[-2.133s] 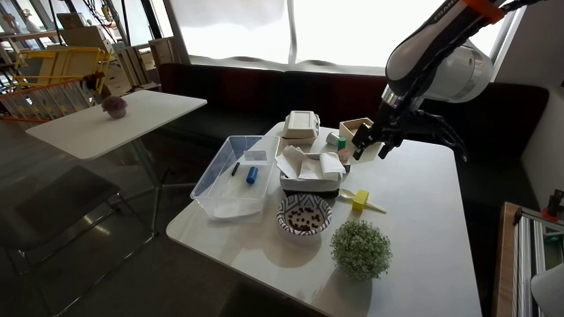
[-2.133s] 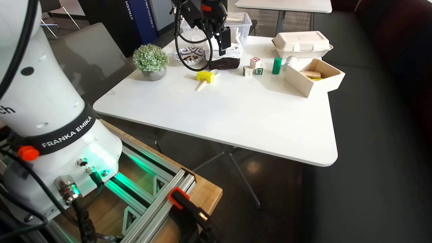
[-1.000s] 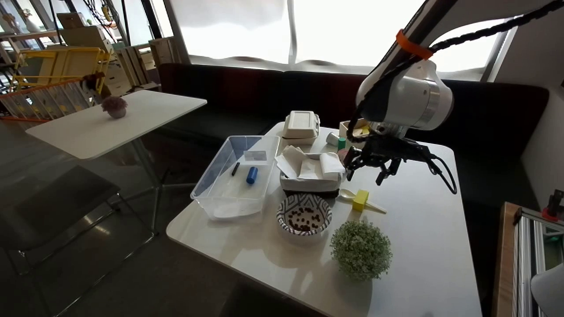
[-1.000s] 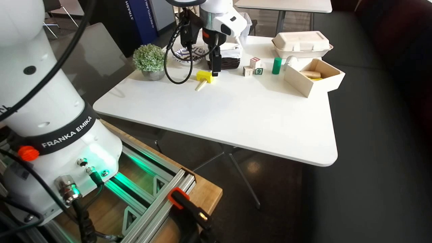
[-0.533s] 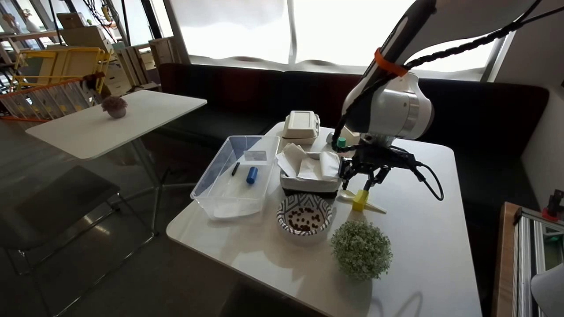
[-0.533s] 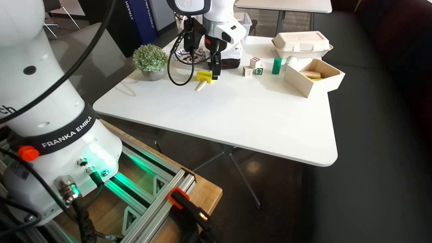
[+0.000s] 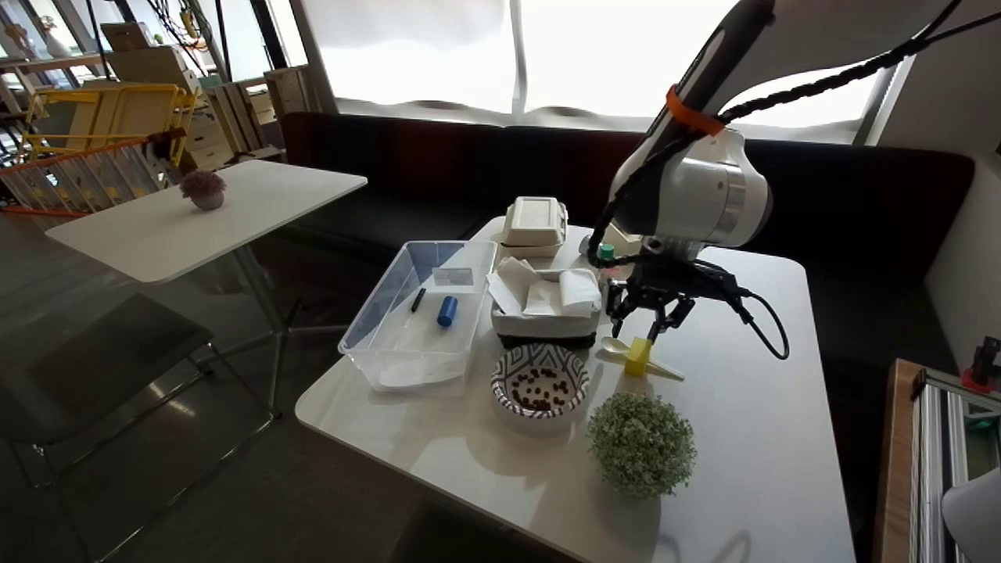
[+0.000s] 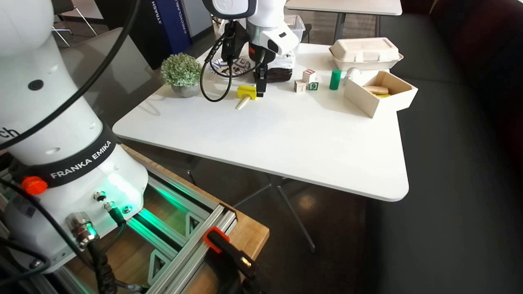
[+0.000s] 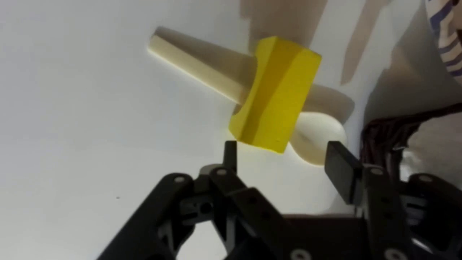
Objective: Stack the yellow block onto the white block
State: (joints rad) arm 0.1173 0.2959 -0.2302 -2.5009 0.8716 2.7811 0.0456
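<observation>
The yellow block (image 9: 281,94) stands on the table with a pale spoon (image 9: 196,68) passing beneath its arched underside. Both exterior views show the yellow block (image 7: 637,358) just below the fingertips of my gripper (image 7: 634,337). In the wrist view the gripper (image 9: 283,162) is partly open, and its jaws have bare table and the tip of the spoon's bowl between them. The block's near end lies just beyond the fingertips, closer to the left-hand finger (image 9: 230,155). The right-hand finger (image 9: 341,173) is out past the spoon's bowl. I cannot make out for certain where the white block is.
A dark basket lined with white paper (image 7: 547,324) stands close beside the gripper. Near it are a patterned bowl (image 7: 539,353) and a potted green plant (image 7: 641,446). Wooden letter blocks (image 8: 300,86), a green cylinder (image 8: 335,79) and an open wooden box (image 8: 361,100) stand farther along.
My gripper has come down toward the yellow block and its jaws have drawn closer together. The basket has shifted slightly away from the gripper in the last half second; block and spoon moved a touch.
</observation>
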